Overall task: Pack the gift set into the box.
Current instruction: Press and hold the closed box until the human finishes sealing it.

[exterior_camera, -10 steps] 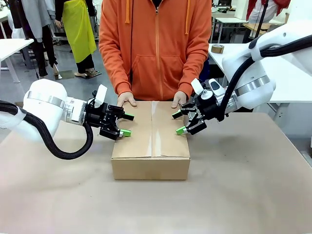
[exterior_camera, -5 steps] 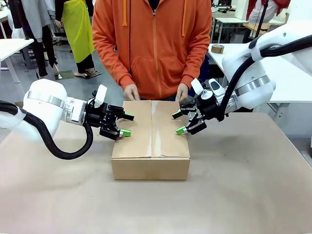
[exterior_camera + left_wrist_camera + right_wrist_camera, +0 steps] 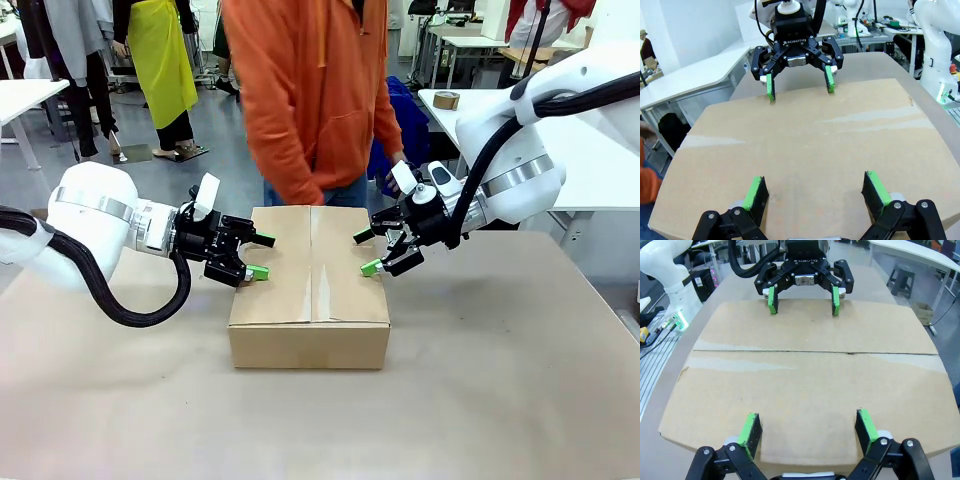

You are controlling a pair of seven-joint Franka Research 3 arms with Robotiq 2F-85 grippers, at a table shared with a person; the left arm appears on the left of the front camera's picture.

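The box (image 3: 310,290) stands in the middle of the table, a plain brown carton with its top flaps folded shut and a seam down the middle. My left gripper (image 3: 262,256) hovers open over the box's left edge, nothing between its green pads. Open too, my right gripper (image 3: 366,252) hangs over the box's right edge. The left wrist view looks across the flat box top (image 3: 805,145) between my left gripper's (image 3: 815,192) fingers to the right gripper (image 3: 800,84) opposite. In the right wrist view the closed flaps (image 3: 810,370) lie under my right gripper (image 3: 807,432), facing the left gripper (image 3: 802,300). The gift set is out of view.
A person in an orange hoodie (image 3: 315,90) stands at the table's far side, turned sideways, hands off the box. The brown table surface (image 3: 500,380) lies bare around the box. A white table with a tape roll (image 3: 446,100) stands at the back right.
The person has lifted both hands off the box's far edge and turned away to the side. Both grippers have stayed open in place over the box.
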